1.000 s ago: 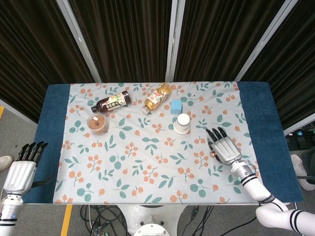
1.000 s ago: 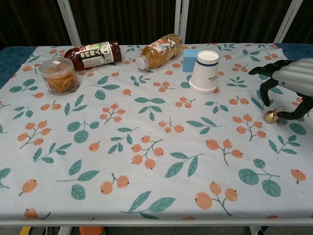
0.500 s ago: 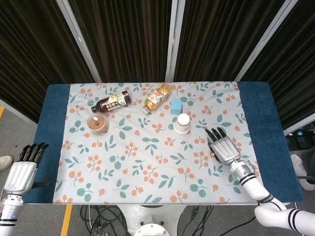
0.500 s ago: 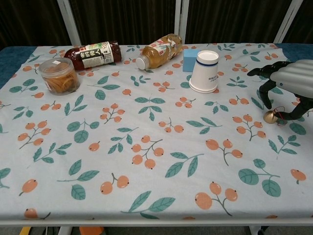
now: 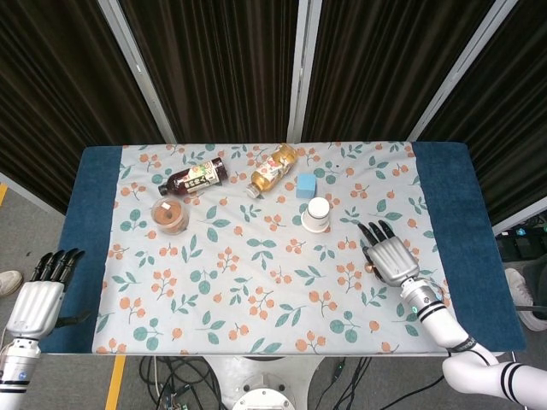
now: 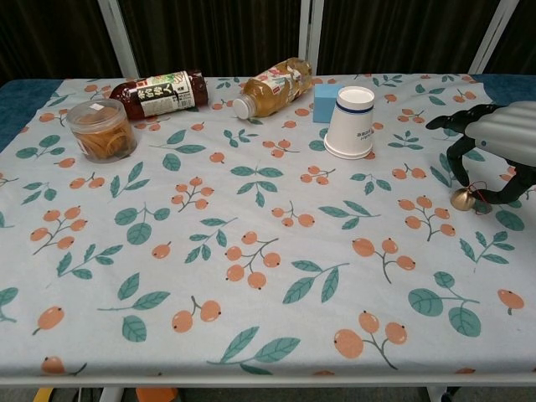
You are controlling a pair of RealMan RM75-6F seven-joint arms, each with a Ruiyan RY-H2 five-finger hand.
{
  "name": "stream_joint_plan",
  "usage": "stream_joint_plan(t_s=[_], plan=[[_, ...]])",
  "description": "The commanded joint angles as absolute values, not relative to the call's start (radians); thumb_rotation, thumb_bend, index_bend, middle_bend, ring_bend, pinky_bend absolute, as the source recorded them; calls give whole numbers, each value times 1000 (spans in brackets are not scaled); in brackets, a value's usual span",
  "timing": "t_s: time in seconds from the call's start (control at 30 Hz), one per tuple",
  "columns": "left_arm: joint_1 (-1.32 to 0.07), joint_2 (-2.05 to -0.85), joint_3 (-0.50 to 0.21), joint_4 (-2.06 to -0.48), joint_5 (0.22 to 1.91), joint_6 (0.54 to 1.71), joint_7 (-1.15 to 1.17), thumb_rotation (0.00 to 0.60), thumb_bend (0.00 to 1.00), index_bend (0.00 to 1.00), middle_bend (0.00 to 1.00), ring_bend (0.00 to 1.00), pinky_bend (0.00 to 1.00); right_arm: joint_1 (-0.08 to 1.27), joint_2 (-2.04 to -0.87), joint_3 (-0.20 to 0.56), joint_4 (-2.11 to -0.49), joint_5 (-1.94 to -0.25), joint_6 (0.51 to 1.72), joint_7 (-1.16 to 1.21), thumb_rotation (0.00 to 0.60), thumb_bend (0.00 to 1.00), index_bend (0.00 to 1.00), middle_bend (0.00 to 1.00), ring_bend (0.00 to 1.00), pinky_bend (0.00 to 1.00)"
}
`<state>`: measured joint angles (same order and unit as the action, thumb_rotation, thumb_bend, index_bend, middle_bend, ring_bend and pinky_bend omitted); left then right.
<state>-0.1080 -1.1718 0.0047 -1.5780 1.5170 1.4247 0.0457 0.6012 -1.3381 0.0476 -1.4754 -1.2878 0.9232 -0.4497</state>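
Near the right edge of the table, on the flowered cloth, lies a small brass bell, round and shiny, with a thin red cord trailing to the right. Too small to tell its long axis or which way it points. Sits at the left side of the right hand, whose dark thumb and index finger curve down to it, palm down, silver ribbed back up, fingers directed toward the far edge. Fingers apart and bent, close beside the bell, but cannot tell whether touching or gripping it.

Beyond the left edge, off the table, hangs the left hand, fingers straight and apart, holding nothing.

Toward the far edge: a white paper cup upside down, a light blue block just behind it, a clear bottle of amber tea and a dark bottle both lying on the side, and a round clear plastic jar upright near the far left corner.
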Motion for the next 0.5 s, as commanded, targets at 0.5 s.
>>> stream_joint_plan(t_s=[0.5], plan=[[-108,-1175,7,-1572,1518,1424,39,600,0,36,49,0,48,611,-1346,44,-1467,-1278,917,-456,600,295,585,65,0,0]])
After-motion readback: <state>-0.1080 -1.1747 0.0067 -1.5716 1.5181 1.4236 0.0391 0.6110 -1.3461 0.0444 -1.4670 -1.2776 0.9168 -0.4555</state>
